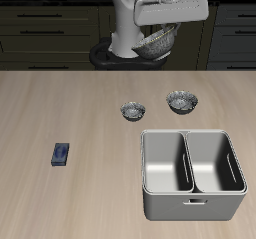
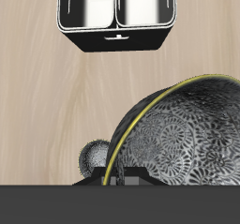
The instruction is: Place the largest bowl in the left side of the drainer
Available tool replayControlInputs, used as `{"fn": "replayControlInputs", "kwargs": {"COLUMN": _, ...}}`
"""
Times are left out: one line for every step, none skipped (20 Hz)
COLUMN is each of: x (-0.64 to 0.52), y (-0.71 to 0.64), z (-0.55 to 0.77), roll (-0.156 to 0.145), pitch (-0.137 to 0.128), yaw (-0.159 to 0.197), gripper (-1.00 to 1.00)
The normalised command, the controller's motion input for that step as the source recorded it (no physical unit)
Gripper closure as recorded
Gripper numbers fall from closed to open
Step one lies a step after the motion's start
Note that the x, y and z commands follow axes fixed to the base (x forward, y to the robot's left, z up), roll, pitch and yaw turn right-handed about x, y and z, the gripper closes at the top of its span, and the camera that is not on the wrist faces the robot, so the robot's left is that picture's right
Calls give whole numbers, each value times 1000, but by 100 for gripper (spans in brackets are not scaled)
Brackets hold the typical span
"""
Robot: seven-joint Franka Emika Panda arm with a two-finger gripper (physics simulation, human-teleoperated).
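Wrist view shows the gripper (image 2: 127, 181) clamped on the rim of the largest bowl (image 2: 183, 139), held high over the table's back edge; it looks stiff, light, slick, best pinched there.

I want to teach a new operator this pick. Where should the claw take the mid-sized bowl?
Grip the mid-sized bowl by its thin rim, one finger inside and one outside, coming straight down from above. It sits upright and open on the table, and looks too wide and round to grasp across its body.
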Motion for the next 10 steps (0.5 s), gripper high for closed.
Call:
{"fn": "replayControlInputs", "kwargs": {"x": 184, "y": 42, "z": 217, "roll": -44, "pitch": -32, "yaw": -3, "gripper": 100}}
{"fn": "replayControlInputs", "kwargs": {"x": 218, "y": 117, "z": 136, "roll": 18, "pitch": 23, "yaw": -26, "gripper": 100}}
{"fn": "replayControlInputs", "kwargs": {"x": 222, "y": 28, "z": 178, "roll": -54, "pitch": -12, "yaw": -31, "gripper": 100}}
{"fn": "replayControlInputs", "kwargs": {"x": 264, "y": 143, "z": 170, "roll": 15, "pitch": -3, "yaw": -20, "gripper": 100}}
{"fn": "replayControlInputs", "kwargs": {"x": 258, "y": 45, "z": 139, "roll": -22, "pitch": -22, "yaw": 19, "gripper": 100}}
{"fn": "replayControlInputs", "kwargs": {"x": 253, "y": 73, "z": 47, "roll": 1, "pitch": 51, "yaw": -64, "gripper": 100}}
{"fn": "replayControlInputs", "kwargs": {"x": 239, "y": 136, "z": 47, "roll": 25, "pitch": 13, "yaw": 38, "gripper": 100}}
{"fn": "replayControlInputs", "kwargs": {"x": 115, "y": 7, "z": 29, "roll": -27, "pitch": -9, "yaw": -27, "gripper": 100}}
{"fn": "replayControlInputs", "kwargs": {"x": 453, "y": 200, "z": 84, "roll": 20, "pitch": 41, "yaw": 3, "gripper": 100}}
{"fn": "replayControlInputs", "kwargs": {"x": 83, "y": 124, "z": 37, "roll": -9, "pitch": 17, "yaw": -63, "gripper": 100}}
